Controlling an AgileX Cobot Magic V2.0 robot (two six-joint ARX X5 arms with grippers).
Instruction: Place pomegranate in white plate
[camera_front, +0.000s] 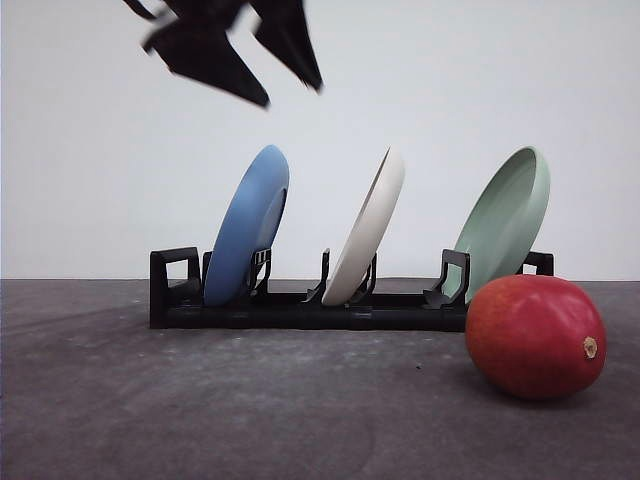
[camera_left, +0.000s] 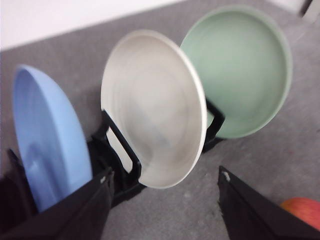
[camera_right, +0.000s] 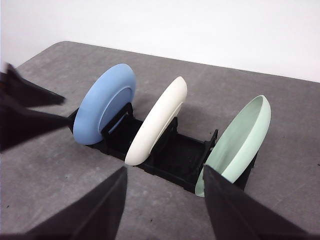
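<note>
Front view: left gripper (camera_front: 290, 92) cut by the top edge, only finger ends visible. Left wrist view: pomegranate (camera_left: 304, 209) mostly cut off at the corner, partly behind a finger; plates blurred; blue plate (camera_left: 47, 140) base hidden by a finger. Right wrist view: right gripper (camera_right: 165, 172) fingers cropped at the bottom edge.

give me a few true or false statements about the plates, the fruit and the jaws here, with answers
1. The white plate stands on edge in the black rack, between the blue plate and the green plate. True.
2. The pomegranate lies in the white plate. False: it rests on the table, in front of the rack near the green plate.
3. The left gripper has its jaws open and holds nothing. True.
4. The right gripper is shut on the pomegranate. False: its jaws are open and empty.
5. All three plates lie flat on the table. False: they lean upright in the rack.
</note>
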